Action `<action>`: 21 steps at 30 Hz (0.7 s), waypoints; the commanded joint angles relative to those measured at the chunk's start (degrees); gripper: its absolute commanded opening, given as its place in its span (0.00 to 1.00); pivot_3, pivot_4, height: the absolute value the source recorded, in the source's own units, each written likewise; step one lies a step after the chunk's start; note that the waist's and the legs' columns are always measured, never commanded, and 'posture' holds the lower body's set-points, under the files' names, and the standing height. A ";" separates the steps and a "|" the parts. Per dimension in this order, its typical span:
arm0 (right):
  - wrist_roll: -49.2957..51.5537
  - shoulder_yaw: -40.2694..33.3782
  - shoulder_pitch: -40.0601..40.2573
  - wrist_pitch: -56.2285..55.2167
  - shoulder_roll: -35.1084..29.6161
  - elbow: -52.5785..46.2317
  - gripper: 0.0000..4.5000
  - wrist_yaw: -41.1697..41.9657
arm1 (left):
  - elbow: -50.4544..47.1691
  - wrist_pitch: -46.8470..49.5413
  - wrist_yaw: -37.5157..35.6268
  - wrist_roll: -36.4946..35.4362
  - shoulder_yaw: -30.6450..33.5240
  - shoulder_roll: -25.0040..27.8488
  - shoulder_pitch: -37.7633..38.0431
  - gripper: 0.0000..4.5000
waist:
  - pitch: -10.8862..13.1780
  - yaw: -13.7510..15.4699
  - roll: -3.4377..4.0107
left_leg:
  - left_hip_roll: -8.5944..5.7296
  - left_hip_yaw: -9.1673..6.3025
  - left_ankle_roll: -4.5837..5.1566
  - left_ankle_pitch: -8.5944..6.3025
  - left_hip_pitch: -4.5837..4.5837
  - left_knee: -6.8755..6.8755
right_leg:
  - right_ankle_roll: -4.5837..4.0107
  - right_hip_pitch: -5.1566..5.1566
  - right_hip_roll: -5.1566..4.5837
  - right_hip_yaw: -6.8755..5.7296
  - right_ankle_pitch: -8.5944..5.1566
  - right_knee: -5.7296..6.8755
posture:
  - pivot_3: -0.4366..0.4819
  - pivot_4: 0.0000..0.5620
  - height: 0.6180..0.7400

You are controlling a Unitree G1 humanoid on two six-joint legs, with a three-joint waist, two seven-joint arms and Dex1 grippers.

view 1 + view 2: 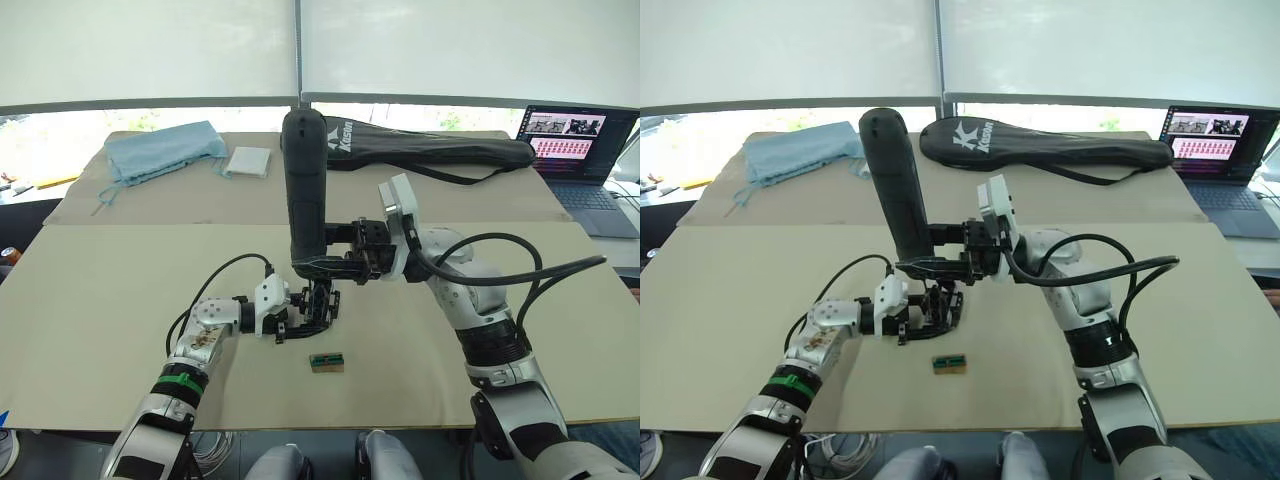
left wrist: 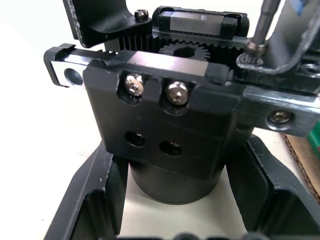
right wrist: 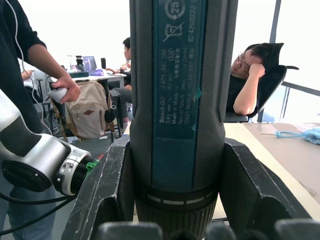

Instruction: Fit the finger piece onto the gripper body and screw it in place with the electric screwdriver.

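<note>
The right pincer (image 1: 345,262) is clamped around the electric screwdriver (image 1: 303,190), holding it nearly upright over the middle of the desk (image 1: 120,300), rounded end up. In the right wrist view its two fingers (image 3: 107,190) press against either side of the tool's barrel (image 3: 180,100), just above a ribbed collar.

Directly beneath the screwdriver, the left pincer (image 1: 300,318) grips the gripper body (image 1: 318,305), which sits on the desk. From the left wrist view the black fingers (image 2: 90,200) hug the round base of the body (image 2: 165,130) on both sides. Its front face carries two silver screws and two empty holes below them, with a toothed gear and rack along the top. The thin metal bit (image 2: 261,25) comes down onto a screw at the far corner of the body, where a black part lies across it; I cannot tell from here whether that part is the finger piece.

Just in front of the gripper body, on the desk, lies a small green-brown box (image 1: 327,362), apart from it. At the far side of the desk are a blue cloth (image 1: 165,150), a small white pad (image 1: 248,161) beside it, and a long black racket bag (image 1: 440,148). An open laptop (image 1: 580,150) stands at the far right corner.

In the right wrist view, a person (image 3: 247,75) sits back in a chair beyond the desk, and another stands nearby with a hand (image 3: 65,92) on something white.
</note>
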 commanded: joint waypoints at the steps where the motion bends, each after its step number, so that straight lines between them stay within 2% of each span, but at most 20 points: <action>1: -3.41 3.58 2.19 2.45 -0.89 2.16 0.43 -0.45 | -0.48 0.07 -0.20 0.86 -0.90 0.26 0.74 0.51 | -0.09 -0.07 0.00 | 0.00 0.00 0.00 0.00 0.00 0.00 | 0.00 0.00 0.00 0.00 0.00 0.00 | 0.48 0.27 1.00; 14: -2.27 2.38 0.56 1.94 -1.11 1.76 0.43 -0.06 | 0.07 -0.51 -0.19 1.32 -1.13 0.72 0.94 0.51 | -0.14 -0.21 -0.01 | 0.00 -0.01 0.00 0.00 0.00 0.00 | 0.00 0.00 0.00 0.01 0.00 0.00 | 0.48 0.27 1.00; 21: 2.75 -1.51 -4.15 4.03 -0.37 -2.69 0.43 -0.27 | 0.36 -0.38 1.00 2.08 -1.29 0.96 1.22 0.51 | -0.14 -0.23 -0.01 | 0.00 -0.01 0.00 0.00 -0.02 0.00 | 0.00 -0.03 -0.01 0.02 0.00 -0.01 | 0.48 0.27 1.00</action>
